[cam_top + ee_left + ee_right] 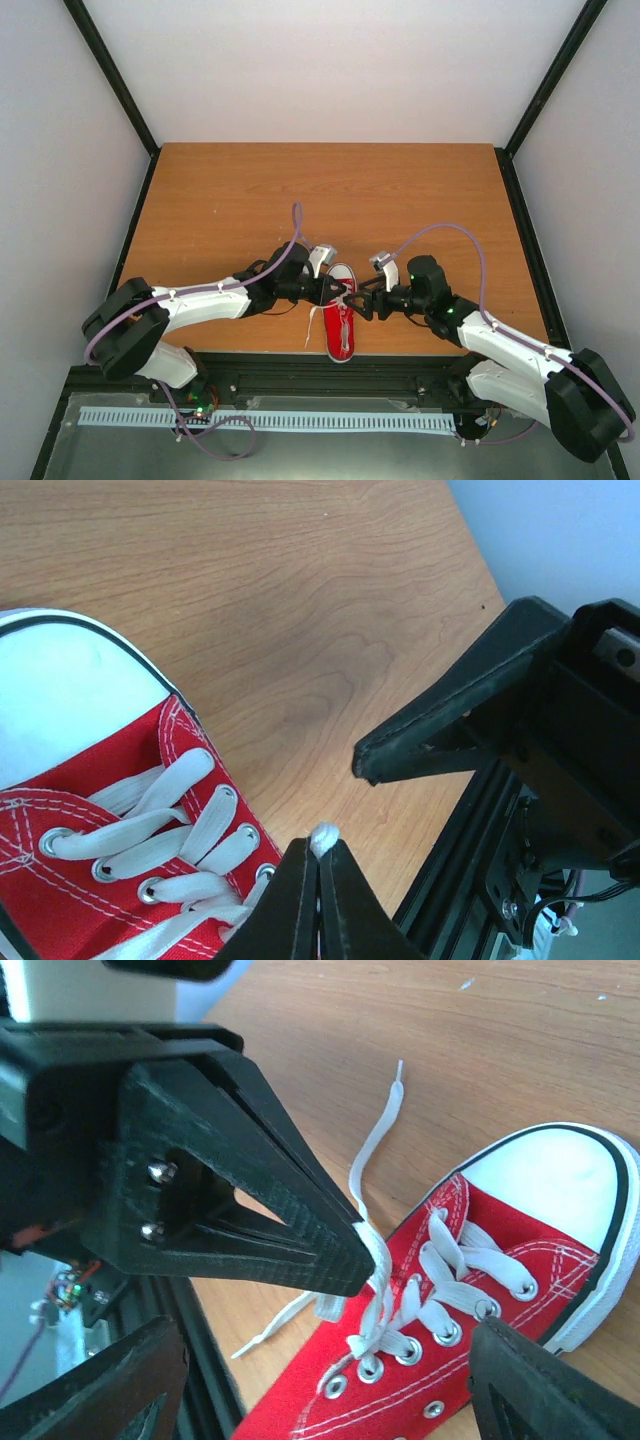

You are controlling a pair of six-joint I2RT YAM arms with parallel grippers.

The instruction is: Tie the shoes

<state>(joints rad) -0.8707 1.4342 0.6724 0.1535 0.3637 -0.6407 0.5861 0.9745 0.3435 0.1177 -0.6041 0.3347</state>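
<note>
The red sneaker [340,325] with white toe cap lies near the table's front edge, toe pointing away from the arms. It also shows in the left wrist view [90,820] and the right wrist view [500,1290]. My left gripper [337,292] is over the shoe's lacing, shut on a white lace [323,837] that it holds pulled up from the eyelets [378,1260]. My right gripper [362,302] is open over the shoe; in its wrist view the jaws stand wide apart around the shoe's lacing [330,1385], touching nothing.
Loose lace ends lie on the wooden table [250,200] left of the shoe [385,1120] [270,1330]. The black frame rail [300,365] runs along the table's front edge just below the shoe's heel. White walls enclose the table.
</note>
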